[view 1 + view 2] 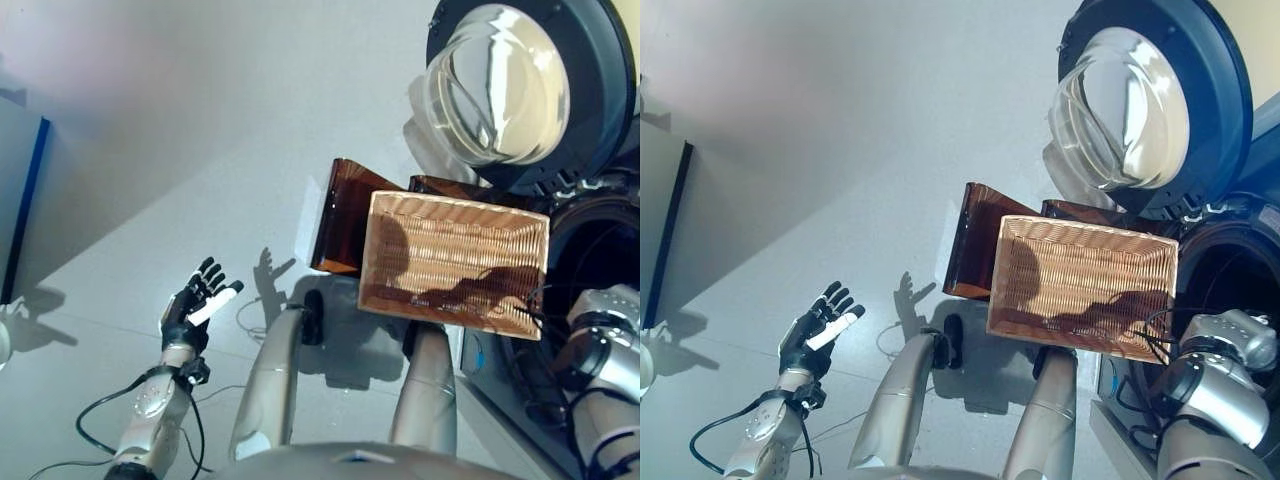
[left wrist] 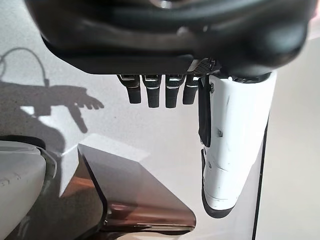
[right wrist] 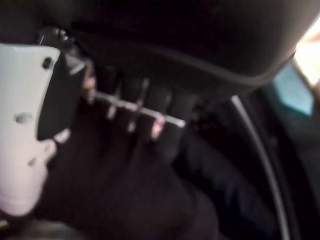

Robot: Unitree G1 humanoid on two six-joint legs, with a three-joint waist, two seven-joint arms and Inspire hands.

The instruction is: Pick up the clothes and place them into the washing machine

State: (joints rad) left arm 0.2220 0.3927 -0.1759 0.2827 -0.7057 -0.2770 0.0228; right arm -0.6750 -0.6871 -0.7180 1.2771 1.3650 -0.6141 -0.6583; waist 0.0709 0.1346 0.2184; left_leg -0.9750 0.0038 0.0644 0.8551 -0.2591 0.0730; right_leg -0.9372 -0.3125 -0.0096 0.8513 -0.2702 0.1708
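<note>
Washer (image 1: 600,250) at right, round glass door (image 1: 495,85) swung wide, drum mouth dark. Wicker basket (image 1: 455,262) in front looks empty, brown plastic bin (image 1: 345,215) beside it. Right arm reaches into the drum; right hand (image 3: 125,165) seems to be on dark cloth (image 3: 220,185) inside, grip — can't tell. Left hand (image 1: 195,305) hangs w/ fingers spread, holding nothing. Risk: cloth snags on fingers, drags back out on withdrawal
</note>
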